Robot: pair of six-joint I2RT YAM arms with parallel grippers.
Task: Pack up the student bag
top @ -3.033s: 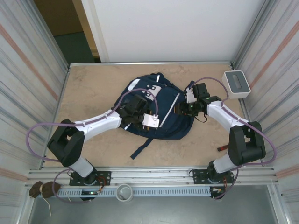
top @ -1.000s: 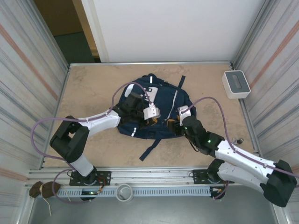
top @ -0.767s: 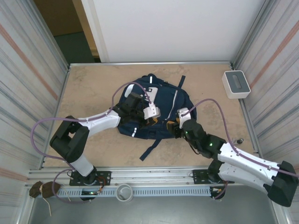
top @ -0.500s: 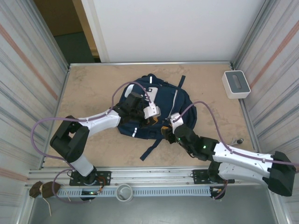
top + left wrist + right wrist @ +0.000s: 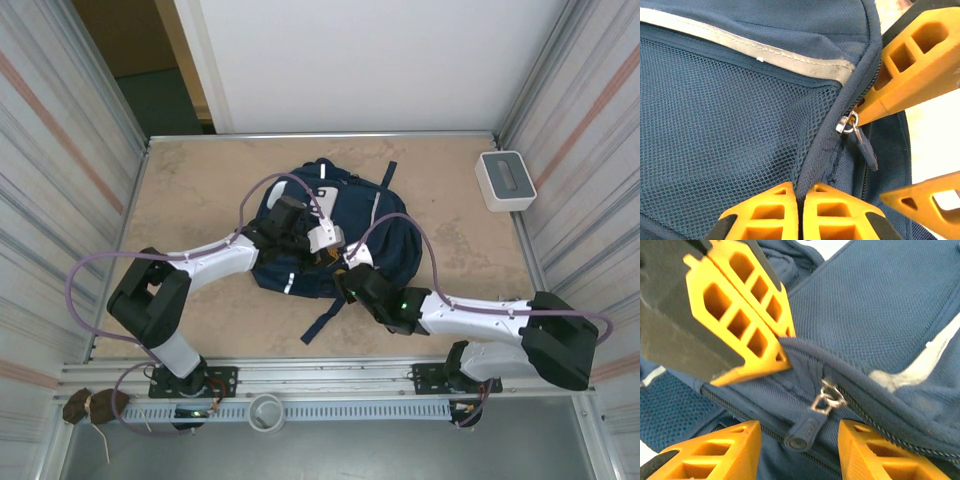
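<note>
Bright, even light from overhead, hardly a shadow anywhere.
The top view is sharp: the table (image 5: 190, 190) glows pale, the student bag (image 5: 400, 245) reads dark and flat, and only faint soft shadows hug the arms. The side walls splay outward at the frame edges. In the wrist views the mesh weave is crisp, while the nearest orange fingers (image 5: 747, 435) go slightly soft at the bottom edge.

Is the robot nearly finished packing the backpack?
Not nearly. Done: the left gripper is shut on a fabric edge of the student bag, beside the zipper. In hand: the right gripper is open, its jaws either side of the zipper pull, not gripping it. Left: grab the pull, work the zipper, and do the packing.
</note>
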